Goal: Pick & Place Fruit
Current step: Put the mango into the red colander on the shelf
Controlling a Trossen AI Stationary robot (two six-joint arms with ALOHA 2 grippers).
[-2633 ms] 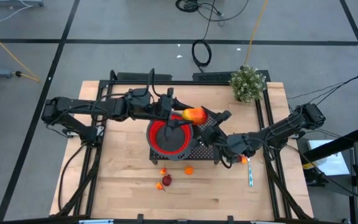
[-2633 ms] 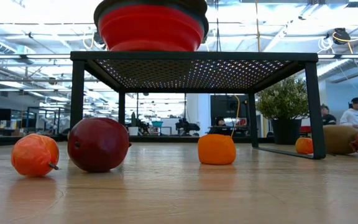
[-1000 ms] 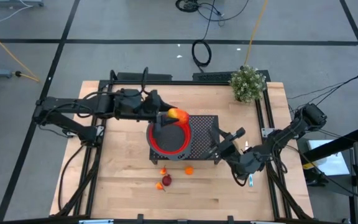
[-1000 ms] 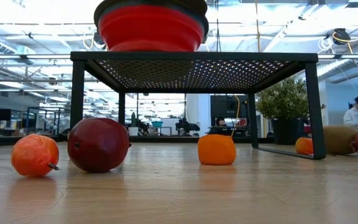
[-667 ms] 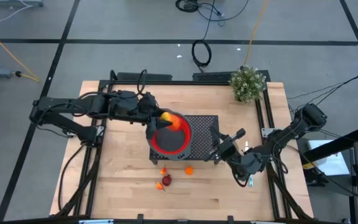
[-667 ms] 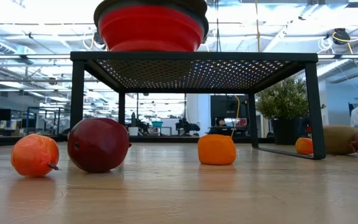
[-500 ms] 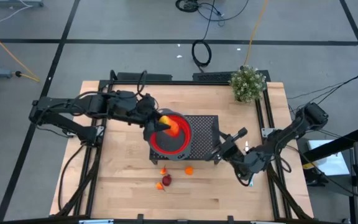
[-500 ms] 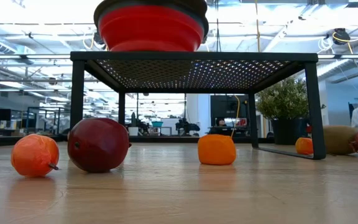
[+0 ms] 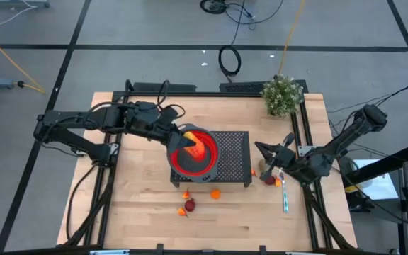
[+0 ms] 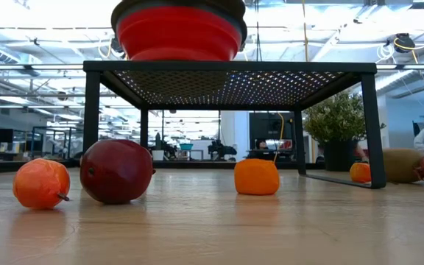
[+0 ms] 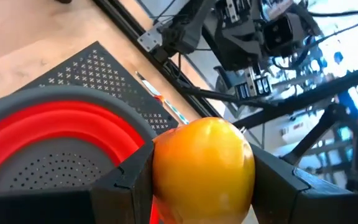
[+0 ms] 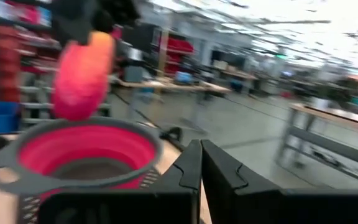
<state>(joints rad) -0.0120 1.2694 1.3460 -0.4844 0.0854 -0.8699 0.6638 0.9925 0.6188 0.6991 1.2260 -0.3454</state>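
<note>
Left end effector (image 9: pixel 192 145) grips the red-orange-yellow fruit (image 9: pixel 197 146) over the red bowl (image 9: pixel 185 163) on the rack (image 9: pixel 234 152): placing step, seemingly still above the rim. Next: lower, release. Right end effector (image 9: pixel 266 160), closed and empty, waits right.

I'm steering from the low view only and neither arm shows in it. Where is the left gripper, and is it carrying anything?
Observer: The left gripper hangs above the red bowl, clamped on the red-orange-yellow fruit.
Operator: And the right one?
Observer: The right gripper is empty, fingers shut, off the black rack's right edge.
Operator: Anything under it?
Observer: A dark red fruit lies on the table just beside it.
</note>
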